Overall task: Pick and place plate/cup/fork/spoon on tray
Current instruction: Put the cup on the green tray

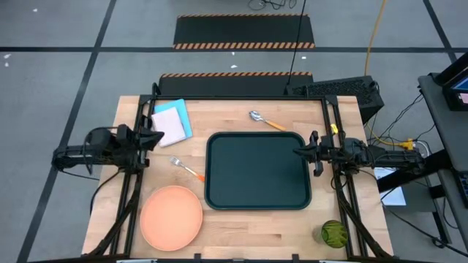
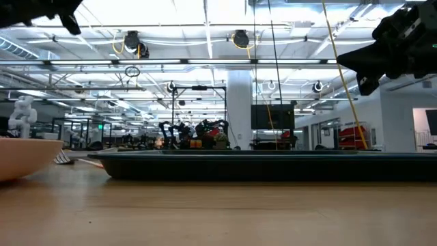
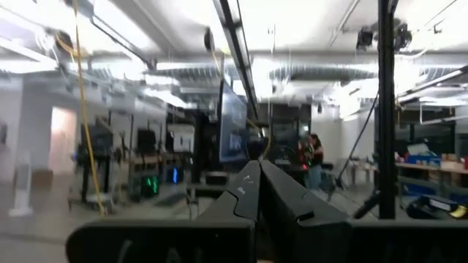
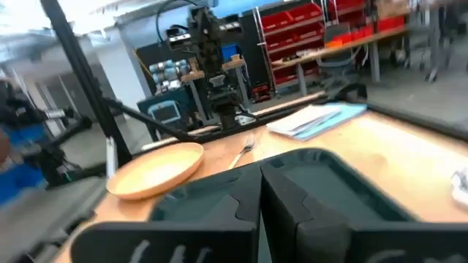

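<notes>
The dark green tray (image 1: 256, 170) lies at the table's middle. The salmon-orange plate (image 1: 171, 216) rests flat near the front left. The fork (image 1: 186, 169) lies between plate and tray, and the spoon (image 1: 265, 120) lies beyond the tray's far edge. The green cup (image 1: 334, 234) stands at the front right corner. My left gripper (image 1: 159, 136) is shut, raised at the table's left side and holding nothing. My right gripper (image 1: 298, 152) is shut beside the tray's right edge, also holding nothing. In the right wrist view the tray (image 4: 344, 183), plate (image 4: 155, 169) and fork (image 4: 244, 152) show beyond the shut fingers.
A blue and white notebook (image 1: 172, 122) lies at the far left of the table, under my left gripper's reach. Black frame rails run along both table sides. Bare wood shows in front of the tray (image 1: 256, 226).
</notes>
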